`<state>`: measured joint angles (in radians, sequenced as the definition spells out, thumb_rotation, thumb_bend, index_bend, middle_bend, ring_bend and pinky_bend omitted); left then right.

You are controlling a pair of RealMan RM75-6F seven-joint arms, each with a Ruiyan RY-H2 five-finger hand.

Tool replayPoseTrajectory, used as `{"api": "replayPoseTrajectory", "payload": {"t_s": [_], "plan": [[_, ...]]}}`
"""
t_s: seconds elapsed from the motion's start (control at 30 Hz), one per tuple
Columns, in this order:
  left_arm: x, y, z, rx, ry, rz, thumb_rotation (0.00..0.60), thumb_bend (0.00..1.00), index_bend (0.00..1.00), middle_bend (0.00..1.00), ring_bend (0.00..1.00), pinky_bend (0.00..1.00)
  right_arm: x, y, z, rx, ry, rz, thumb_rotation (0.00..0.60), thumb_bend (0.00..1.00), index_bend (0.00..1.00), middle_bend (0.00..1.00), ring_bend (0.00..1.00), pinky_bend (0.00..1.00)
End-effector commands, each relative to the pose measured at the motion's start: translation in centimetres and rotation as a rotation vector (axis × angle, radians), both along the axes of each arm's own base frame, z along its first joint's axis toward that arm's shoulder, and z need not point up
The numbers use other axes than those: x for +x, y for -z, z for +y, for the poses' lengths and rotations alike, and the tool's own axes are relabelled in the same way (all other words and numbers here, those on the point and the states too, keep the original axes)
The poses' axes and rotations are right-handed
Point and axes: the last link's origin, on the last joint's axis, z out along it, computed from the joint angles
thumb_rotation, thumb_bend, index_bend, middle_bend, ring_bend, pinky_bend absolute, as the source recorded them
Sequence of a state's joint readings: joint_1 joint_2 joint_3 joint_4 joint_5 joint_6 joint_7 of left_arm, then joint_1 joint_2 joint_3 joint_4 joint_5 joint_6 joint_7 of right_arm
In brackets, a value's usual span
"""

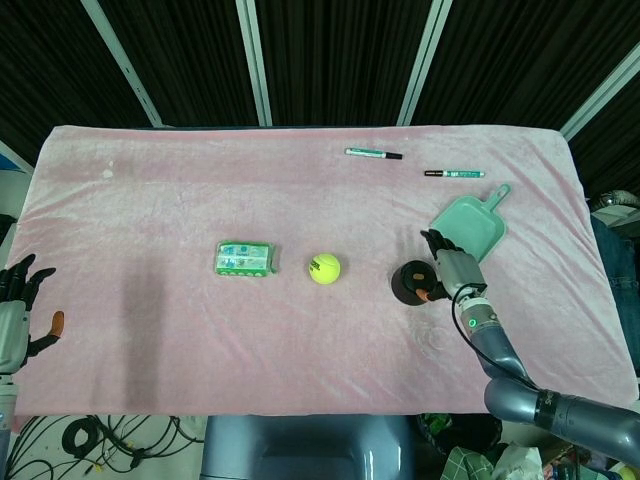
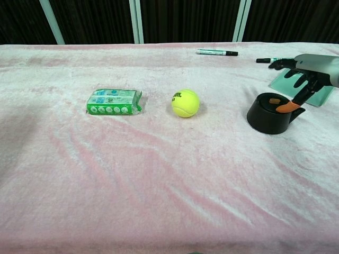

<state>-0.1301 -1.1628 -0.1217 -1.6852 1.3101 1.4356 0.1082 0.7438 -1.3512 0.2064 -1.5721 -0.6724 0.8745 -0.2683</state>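
Right robot hand [image 2: 304,74] hangs just over the right rim of the black cup [image 2: 269,112], fingers spread and holding nothing; an orange-tipped thumb reaches down to the cup's rim, contact or not I cannot tell. The cup stands upright on the pink surface [image 1: 150,200], right of centre. The chest view shows a small orange spot inside the cup — the head view [image 1: 455,270] shows it too, the cup [image 1: 411,281] a dark disc partly under the hand.

Left robot hand [image 1: 18,310] appears only in the head view, at the surface's near left edge, fingers apart, empty.

Around: green dustpan [image 1: 470,224] just behind the right hand, touching nothing I can confirm. Tennis ball [image 2: 185,102] left of the cup, well apart; green packet [image 2: 114,101] further left. Two markers [image 1: 373,154] [image 1: 454,173] lie near the far edge. The right hand itself stands between cup and dustpan.
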Motion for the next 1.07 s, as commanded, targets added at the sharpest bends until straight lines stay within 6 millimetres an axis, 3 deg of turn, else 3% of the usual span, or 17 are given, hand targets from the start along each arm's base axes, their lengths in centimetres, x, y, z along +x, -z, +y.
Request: {"api": "replayPoseTrajectory", "payload": {"t_s": [0.03, 0.23, 0.33, 0.47, 0.63, 0.73, 0.87, 1.07], "plan": [[0.0, 0.0, 0.0, 0.000, 0.001, 0.004, 0.600, 0.44, 0.17, 0.00, 0.00, 0.00, 1.0, -1.8, 0.1, -0.063, -0.028, -0.064, 0.600, 0.12, 0.00, 0.00, 0.08, 0.17], [0.0, 0.0, -0.1, 0.005, 0.008, 0.016, 0.600, 0.44, 0.17, 0.00, 0.00, 0.00, 1.1, -6.2, 2.3, -0.156, -0.090, -0.106, 0.600, 0.12, 0.00, 0.00, 0.08, 0.17], [0.1, 0.0, -0.1, 0.005, 0.010, 0.014, 0.600, 0.44, 0.17, 0.00, 0.00, 0.00, 0.0, -8.5, 5.3, -0.191, -0.121, -0.056, 0.600, 0.13, 0.00, 0.00, 0.08, 0.17], [0.1, 0.0, -0.2, 0.005, 0.016, 0.018, 0.600, 0.44, 0.17, 0.00, 0.00, 0.00, -1.9, -9.9, 9.4, -0.210, -0.148, 0.063, 0.600, 0.13, 0.00, 0.00, 0.08, 0.17], [0.3, 0.0, -0.3, 0.010, 0.021, 0.013, 0.600, 0.44, 0.17, 0.00, 0.00, 0.00, -4.8, -10.2, 14.4, -0.264, -0.130, 0.161, 0.600, 0.13, 0.00, 0.00, 0.08, 0.17], [0.4, -0.1, -0.4, 0.019, 0.027, 0.008, 0.600, 0.44, 0.17, 0.00, 0.00, 0.00, -7.2, -9.2, 17.5, -0.307, -0.114, 0.214, 0.600, 0.13, 0.00, 0.00, 0.08, 0.17], [0.4, -0.1, -0.5, 0.022, 0.031, 0.004, 0.600, 0.44, 0.17, 0.00, 0.00, 0.00, -9.3, -7.9, 19.4, -0.334, -0.105, 0.277, 0.600, 0.13, 0.00, 0.00, 0.08, 0.17], [0.4, -0.1, -0.6, 0.024, 0.034, 0.004, 0.600, 0.44, 0.17, 0.00, 0.00, 0.00, -10.6, -7.3, 19.9, -0.385, -0.106, 0.305, 0.600, 0.13, 0.00, 0.00, 0.08, 0.17]]}}
